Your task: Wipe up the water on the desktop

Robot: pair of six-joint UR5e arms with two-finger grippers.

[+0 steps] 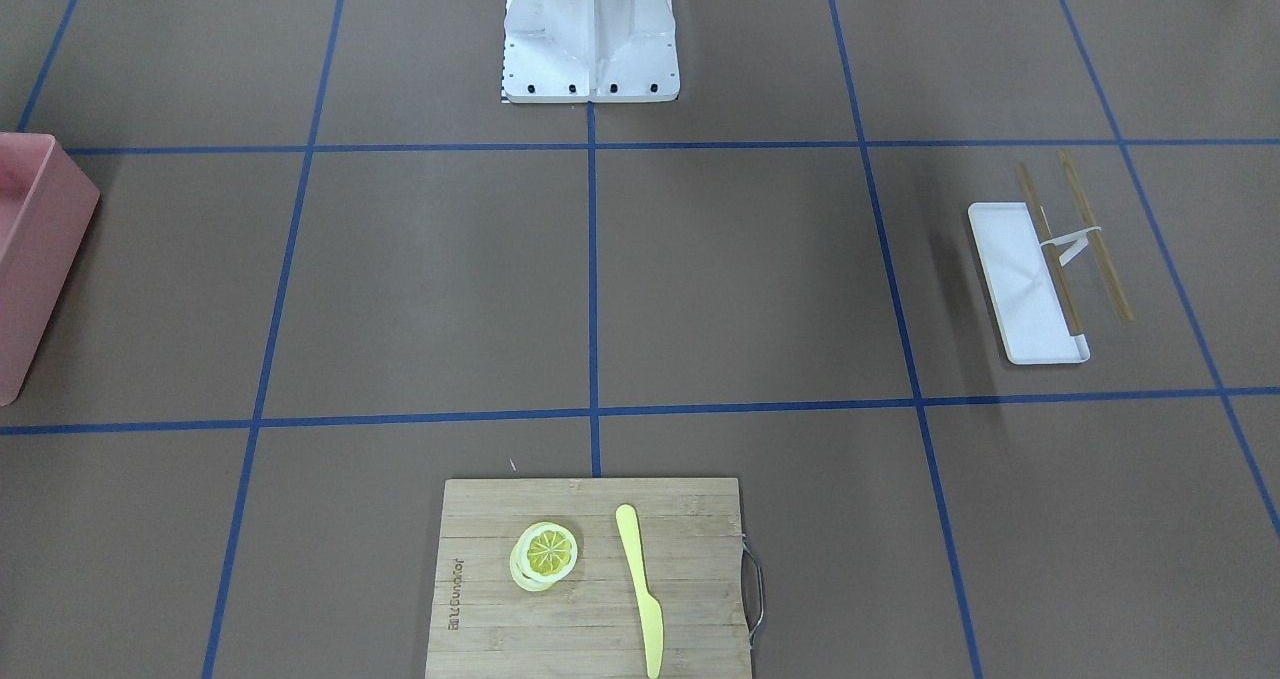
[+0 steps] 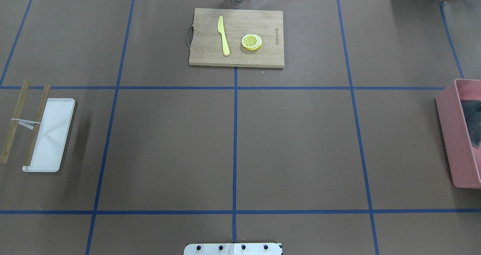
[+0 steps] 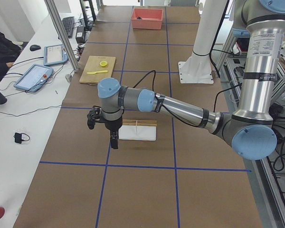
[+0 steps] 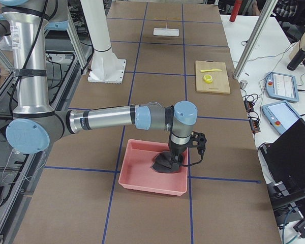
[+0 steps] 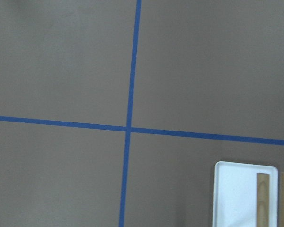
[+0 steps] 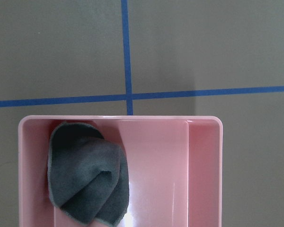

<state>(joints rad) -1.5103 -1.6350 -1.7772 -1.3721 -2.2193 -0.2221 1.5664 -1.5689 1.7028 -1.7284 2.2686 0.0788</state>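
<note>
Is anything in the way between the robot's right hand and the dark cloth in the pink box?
Nothing visible is. The cloth lies uncovered in the pink box, with nothing on top of it. The right gripper hangs over the box, off to one side of the cloth. Only the box's walls stand around the cloth.

I see a matte brown tabletop [image 2: 169,146] gridded by blue tape lines [image 2: 235,135], a pink bin [image 6: 203,165] with a dark grey cloth [image 6: 85,179], a white tray [image 2: 56,116], and a yellow knife [image 2: 223,35] on a pale bamboo board [image 2: 259,22].

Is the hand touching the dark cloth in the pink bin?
No: in the right side view the right hand overlaps the cloth, but it is well above it.
</note>
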